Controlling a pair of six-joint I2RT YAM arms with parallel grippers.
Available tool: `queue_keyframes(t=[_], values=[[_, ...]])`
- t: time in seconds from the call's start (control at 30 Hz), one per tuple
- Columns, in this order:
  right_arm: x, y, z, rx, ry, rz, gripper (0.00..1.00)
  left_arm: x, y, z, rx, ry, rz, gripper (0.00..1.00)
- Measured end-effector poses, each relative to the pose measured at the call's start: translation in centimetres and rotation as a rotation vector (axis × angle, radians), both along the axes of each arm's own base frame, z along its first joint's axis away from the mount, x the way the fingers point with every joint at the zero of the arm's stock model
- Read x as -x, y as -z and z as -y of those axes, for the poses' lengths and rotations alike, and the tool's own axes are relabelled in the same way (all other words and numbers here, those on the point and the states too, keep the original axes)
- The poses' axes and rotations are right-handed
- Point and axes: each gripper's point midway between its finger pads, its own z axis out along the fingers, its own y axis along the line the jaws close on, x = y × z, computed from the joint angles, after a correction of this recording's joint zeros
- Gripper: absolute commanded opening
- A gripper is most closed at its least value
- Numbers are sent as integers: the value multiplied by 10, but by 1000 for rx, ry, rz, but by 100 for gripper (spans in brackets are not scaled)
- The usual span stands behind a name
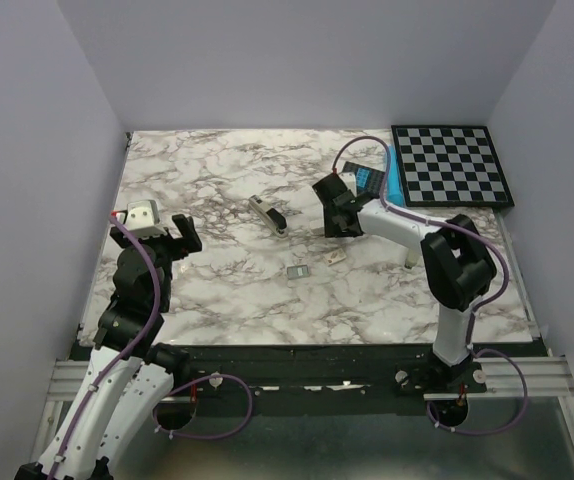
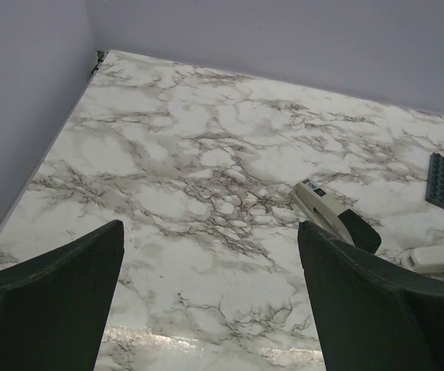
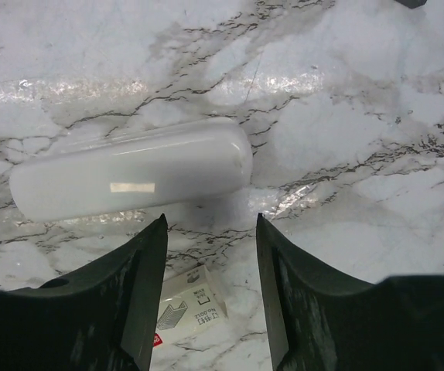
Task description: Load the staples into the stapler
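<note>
**Staples (image 3: 187, 305).** A small white cardboard box, printed with a staple pictogram and a red mark, is seen flat on the table (image 1: 217, 170). It lies in the gap between the fingers of the right gripper (image 3: 210, 224), close beneath them. One corner is covered by a finger. Its long axis is judged to run slantwise across that gap. A tiny grey strip (image 1: 298, 271), possibly loose staples, is noted apart on the table; it is too small for certainty.

**Right gripper.** The fingers are of dark, matte moulded plastic; they are spread and nothing is held. This arm is by far the nearer to the box.

**Stapler (image 1: 267, 213).** It is slim, with a pale cream body and a black end. It is laid on the table between the two grippers, to the left of the right one. Its long axis runs diagonally from far-left to near-right.

**Left gripper (image 2: 210, 232).** The fingers are spread wide and empty. It is held over the left side of the table, well apart from the box.

**White oblong block (image 3: 129, 170).** It is glossy and round-ended, lying crosswise just beyond the right fingertips. It is not to be confused with the box.

**Table.** The surface is marble-patterned, smooth and reflective. The light box is judged liable to slide on it when pinched.
</note>
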Motion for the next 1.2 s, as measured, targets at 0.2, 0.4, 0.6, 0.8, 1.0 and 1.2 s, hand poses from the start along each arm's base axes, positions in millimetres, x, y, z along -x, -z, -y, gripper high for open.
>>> queue_keyframes(t=[0.2, 0.4, 0.6, 0.8, 1.0, 1.2], values=[[-2, -1, -1, -3, -84, 25, 65, 0, 0, -1, 3, -2, -1, 99], [-3, -5, -4, 4, -229, 42, 79, -2, 3, 1, 1, 5, -9, 99], [-18, -32, 2, -31, -288, 103, 83, -3, 4, 3, 0, 11, -12, 99], [-33, -47, 8, -92, -311, 132, 83, -6, 6, 6, -3, 31, -18, 99], [-44, -55, 15, -174, -278, 142, 86, -15, 16, 32, -22, 163, -36, 99], [-27, -56, 32, -272, -177, 133, 90, -35, 52, 80, -32, 391, -161, 99]])
